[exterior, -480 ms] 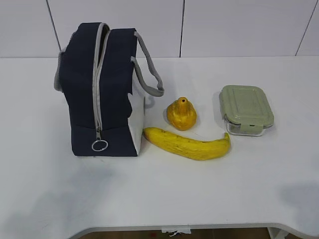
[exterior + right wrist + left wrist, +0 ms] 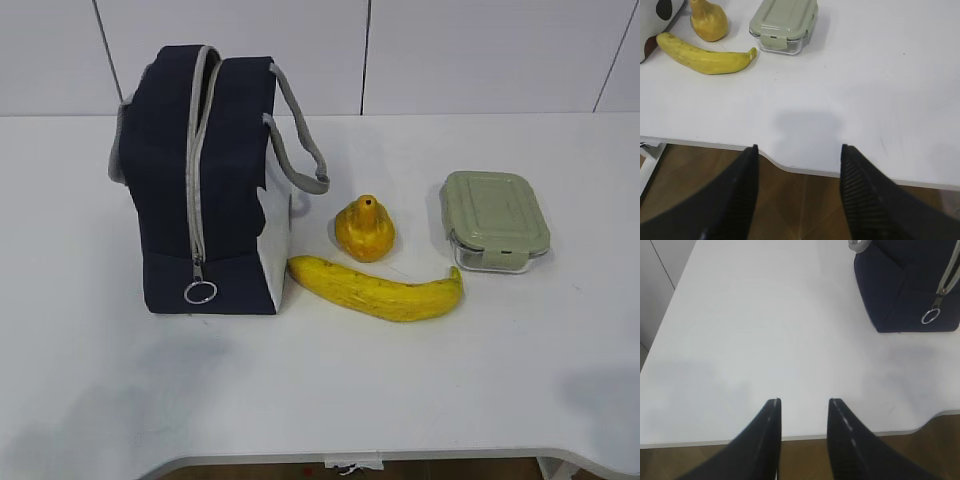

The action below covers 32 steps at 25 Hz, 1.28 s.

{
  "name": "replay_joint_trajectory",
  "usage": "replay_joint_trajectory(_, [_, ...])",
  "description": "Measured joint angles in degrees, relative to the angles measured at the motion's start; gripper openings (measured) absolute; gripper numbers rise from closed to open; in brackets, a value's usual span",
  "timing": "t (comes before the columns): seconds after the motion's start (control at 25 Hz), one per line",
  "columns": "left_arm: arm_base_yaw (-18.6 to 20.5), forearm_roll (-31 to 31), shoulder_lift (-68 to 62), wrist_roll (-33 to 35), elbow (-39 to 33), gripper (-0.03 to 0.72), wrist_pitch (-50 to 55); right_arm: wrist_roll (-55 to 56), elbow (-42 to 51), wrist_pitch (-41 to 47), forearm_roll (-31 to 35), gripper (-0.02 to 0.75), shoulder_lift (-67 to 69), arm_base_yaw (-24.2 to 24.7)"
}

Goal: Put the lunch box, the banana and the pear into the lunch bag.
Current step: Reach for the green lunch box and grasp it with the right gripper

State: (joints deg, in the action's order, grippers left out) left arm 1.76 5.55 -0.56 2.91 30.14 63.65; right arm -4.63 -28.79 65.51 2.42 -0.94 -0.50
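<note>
The navy lunch bag (image 2: 205, 180) stands on the white table at the left, its grey zipper open with the ring pull (image 2: 200, 292) at the bottom; it also shows in the left wrist view (image 2: 910, 285). The pear (image 2: 364, 229) sits right of it, the banana (image 2: 378, 288) lies in front, and the green-lidded lunch box (image 2: 494, 220) is further right. The right wrist view shows the pear (image 2: 708, 20), banana (image 2: 705, 56) and lunch box (image 2: 785, 22). My left gripper (image 2: 804, 401) and right gripper (image 2: 799, 147) are open and empty at the table's front edge, out of the exterior view.
The table's front edge (image 2: 400, 458) has a curved cut-out. A white panelled wall (image 2: 450, 50) stands behind the table. Brown floor (image 2: 800, 210) shows below the edge.
</note>
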Motion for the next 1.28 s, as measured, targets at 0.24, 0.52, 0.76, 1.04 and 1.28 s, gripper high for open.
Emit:
replay_joint_trajectory(0.24, [0.0,0.0,0.0,0.0,0.0,0.240,0.0,0.1,-0.2,-0.2,-0.1,0.415,0.0,0.0])
replay_joint_trajectory(0.52, [0.0,0.0,0.0,0.0,0.0,0.239,0.0,0.0,-1.5,-1.9,-0.5,0.415,9.1,0.0])
replay_joint_trajectory(0.76, [0.0,0.0,0.0,0.0,0.0,0.240,0.0,2.4,-4.1,-8.2,-0.4,0.415,20.4,0.0])
replay_joint_trajectory(1.04, [0.0,0.0,0.0,0.0,0.0,0.240,0.0,3.3,-7.6,-13.1,-0.5,0.415,39.1,0.0])
replay_joint_trajectory(1.28, [0.0,0.0,0.0,0.0,0.0,0.240,0.0,4.0,-11.7,-15.2,1.0,0.415,57.1,0.0])
